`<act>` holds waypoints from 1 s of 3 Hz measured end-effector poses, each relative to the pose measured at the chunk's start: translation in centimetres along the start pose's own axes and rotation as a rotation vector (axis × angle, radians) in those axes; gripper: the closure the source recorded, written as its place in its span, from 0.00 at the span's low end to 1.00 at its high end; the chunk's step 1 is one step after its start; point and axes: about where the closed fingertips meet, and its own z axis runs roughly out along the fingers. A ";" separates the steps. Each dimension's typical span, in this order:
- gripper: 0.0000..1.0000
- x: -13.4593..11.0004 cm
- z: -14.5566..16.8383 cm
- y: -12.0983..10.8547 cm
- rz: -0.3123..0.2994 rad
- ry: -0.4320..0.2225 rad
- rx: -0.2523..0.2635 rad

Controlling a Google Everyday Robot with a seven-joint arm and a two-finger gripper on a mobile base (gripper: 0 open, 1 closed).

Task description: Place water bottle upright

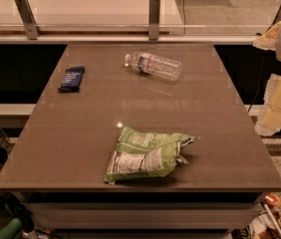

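Note:
The water bottle [154, 65] is a small clear ribbed bottle with a white cap and a white label with red and blue print. It lies on its side at the far middle of the brown table [80, 133], cap pointing left. My gripper [275, 108] hangs at the right edge of the view, beyond the table's right side. It is well to the right of the bottle and nearer to me, and touches nothing.
A dark blue snack bar [72, 78] lies at the far left of the table. A green chip bag [148, 154] lies flat near the front middle. A glass railing with metal posts [154, 16] runs behind the table's far edge.

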 end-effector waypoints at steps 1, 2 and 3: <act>0.00 0.0 0.0 0.0 0.000 0.000 0.000; 0.00 -0.2 -0.6 -1.9 0.006 -0.007 0.014; 0.00 -1.1 -1.2 -6.4 0.046 -0.013 0.032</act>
